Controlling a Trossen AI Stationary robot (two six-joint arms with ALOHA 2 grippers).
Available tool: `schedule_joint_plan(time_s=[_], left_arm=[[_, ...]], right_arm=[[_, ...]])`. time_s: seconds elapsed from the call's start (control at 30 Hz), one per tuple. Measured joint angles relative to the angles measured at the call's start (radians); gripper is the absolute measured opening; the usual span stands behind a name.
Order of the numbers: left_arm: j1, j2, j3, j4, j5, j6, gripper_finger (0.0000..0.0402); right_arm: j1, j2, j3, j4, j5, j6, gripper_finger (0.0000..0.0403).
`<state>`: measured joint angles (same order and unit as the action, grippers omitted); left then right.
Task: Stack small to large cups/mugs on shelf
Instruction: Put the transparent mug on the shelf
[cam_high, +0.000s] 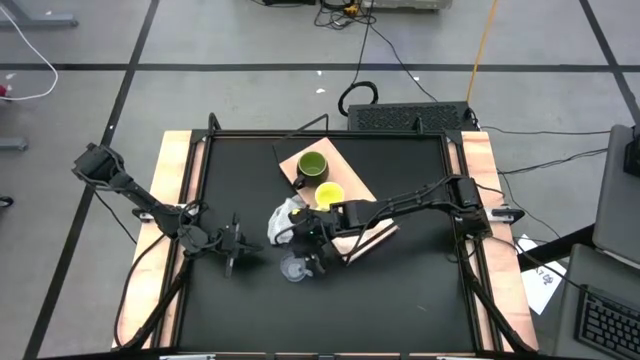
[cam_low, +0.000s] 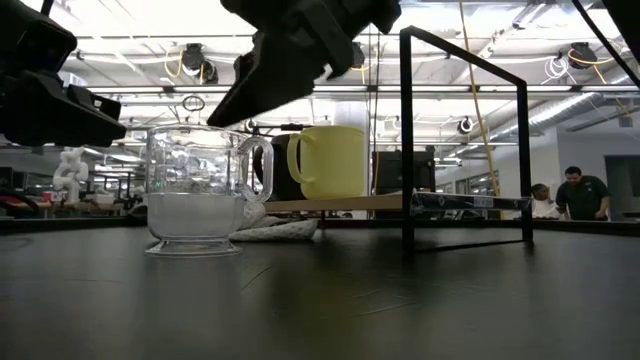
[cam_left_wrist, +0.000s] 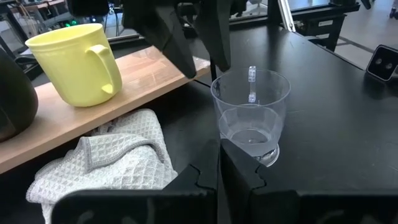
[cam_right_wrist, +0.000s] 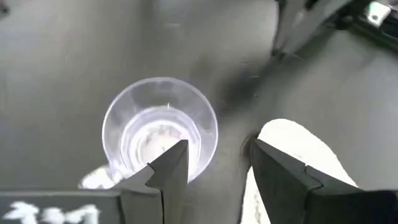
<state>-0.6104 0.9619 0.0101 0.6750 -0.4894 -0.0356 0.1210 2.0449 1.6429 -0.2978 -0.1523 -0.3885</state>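
The clear glass cup (cam_high: 293, 268) (cam_left_wrist: 250, 112) (cam_right_wrist: 160, 127) stands upright on its base on the black table. My right gripper (cam_right_wrist: 214, 149) (cam_high: 308, 255) hovers open just above it, slanting down, one finger over the cup's mouth and the other beyond its rim; I see no touch. The yellow mug (cam_high: 330, 193) (cam_left_wrist: 73, 62) and the dark green mug (cam_high: 312, 163) stand upright on the shelf (cam_high: 352, 172) (cam_left_wrist: 146, 68). My left gripper (cam_left_wrist: 219, 168) (cam_high: 235, 246) waits shut, low, left of the cup.
A white cloth (cam_high: 284, 222) (cam_left_wrist: 106, 162) lies crumpled on the table between the cup and the shelf's near edge. A thin black metal frame (cam_low: 465, 140) stands on the table beside the shelf. People stand in the room beyond the table (cam_low: 580, 190).
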Motion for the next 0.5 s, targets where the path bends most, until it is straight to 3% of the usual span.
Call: schedule_joint_plan(time_s=[0.33, 0.5], left_arm=[[0.000, 0.000, 0.000, -0.021, 0.001, 0.000, 0.0019], [0.000, 0.000, 0.000, -0.026, 0.001, 0.001, 0.0019]], right_arm=[[-0.009, -0.002, 0.002, -0.001, -0.004, 0.261, 0.0167], [0.002, -0.002, 0.001, -0.025, -0.005, 0.279, 0.0167]])
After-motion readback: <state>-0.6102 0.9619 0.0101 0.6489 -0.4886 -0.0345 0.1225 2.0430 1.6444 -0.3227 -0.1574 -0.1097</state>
